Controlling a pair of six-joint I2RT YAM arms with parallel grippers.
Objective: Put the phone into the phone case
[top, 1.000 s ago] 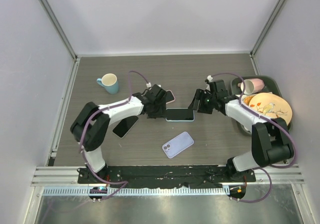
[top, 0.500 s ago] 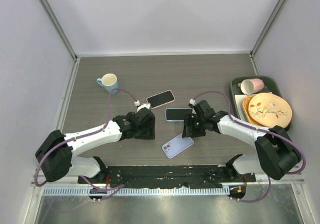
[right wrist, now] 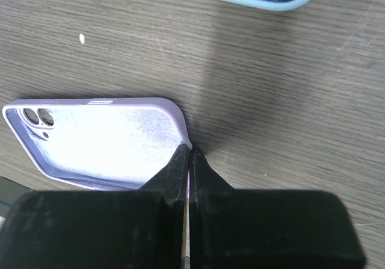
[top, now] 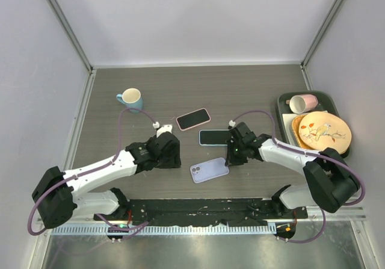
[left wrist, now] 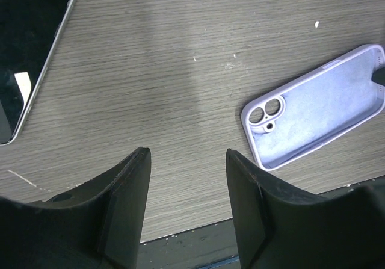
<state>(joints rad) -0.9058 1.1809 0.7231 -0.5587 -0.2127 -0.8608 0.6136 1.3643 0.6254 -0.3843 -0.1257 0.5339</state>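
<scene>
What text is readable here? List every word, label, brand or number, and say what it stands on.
None can be read.
The lilac phone case is blank inside.
The pink-edged phone and the blue-edged phone show dark screens.
The blue mug is plain.
The plate has only a painted pattern, no lettering.

Teal mug (top: 130, 98) at left, pink cup (top: 302, 103), floral plate (top: 325, 130) on tray (top: 281, 108)

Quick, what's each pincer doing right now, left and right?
Left pincer: open, holding nothing.
Right pincer: closed on the end wall of the lilac phone case.
</scene>
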